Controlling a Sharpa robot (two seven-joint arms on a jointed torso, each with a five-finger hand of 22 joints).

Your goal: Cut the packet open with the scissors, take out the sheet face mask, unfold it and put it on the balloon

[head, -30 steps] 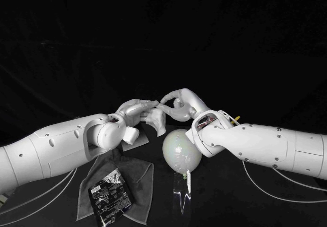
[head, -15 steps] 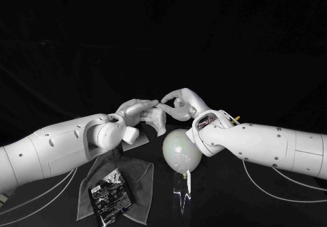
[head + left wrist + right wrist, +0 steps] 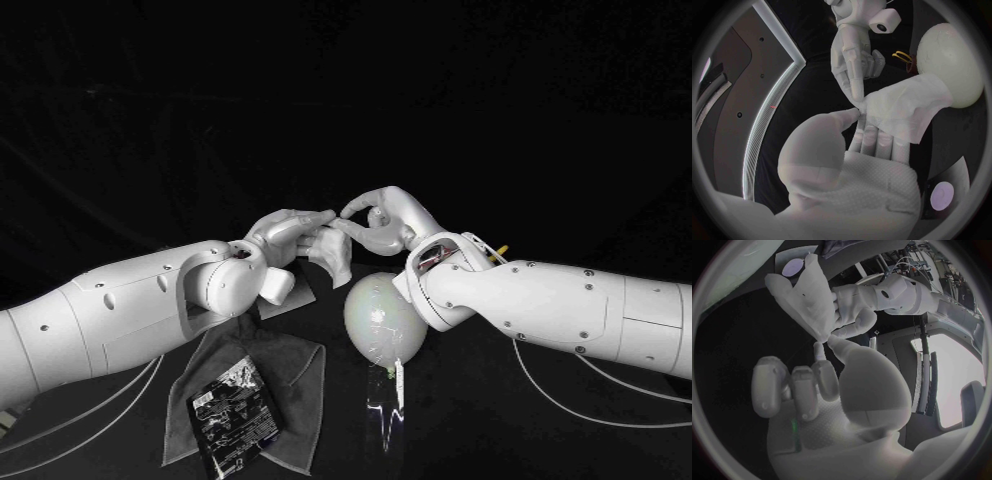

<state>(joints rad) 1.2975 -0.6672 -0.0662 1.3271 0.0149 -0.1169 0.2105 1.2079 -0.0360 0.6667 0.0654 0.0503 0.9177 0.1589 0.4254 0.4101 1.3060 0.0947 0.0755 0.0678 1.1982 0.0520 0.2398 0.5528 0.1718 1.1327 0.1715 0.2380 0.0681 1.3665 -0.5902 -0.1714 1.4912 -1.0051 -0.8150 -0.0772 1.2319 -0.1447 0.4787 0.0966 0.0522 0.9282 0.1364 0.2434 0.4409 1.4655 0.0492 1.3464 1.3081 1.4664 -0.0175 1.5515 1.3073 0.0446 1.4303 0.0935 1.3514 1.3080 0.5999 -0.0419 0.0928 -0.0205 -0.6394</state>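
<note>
— Left hand (image 3: 296,236): gripped anything?
— Held the sheet face mask (image 3: 330,262). Carried it draped over the fingers (image 3: 872,136), with the thumb on one corner.
— And lower down, on the table (image 3: 462,440)?
— Found the packet (image 3: 235,410), dark and flat, on a grey cloth (image 3: 296,370) below the left forearm.
— Right hand (image 3: 378,222)?
— Pinched that same mask corner between thumb and a fingertip, with the other fingers curled in. Met the left hand fingertip to fingertip, raised above the table.
— Balloon (image 3: 382,318)?
— Sat pale and low beneath both hands, just beside the mask's hanging edge, partly behind the right wrist. Could not tell about contact with the sheet.
— Further right?
— Spotted yellow handles (image 3: 499,252) behind the right wrist, mostly hidden.
</note>
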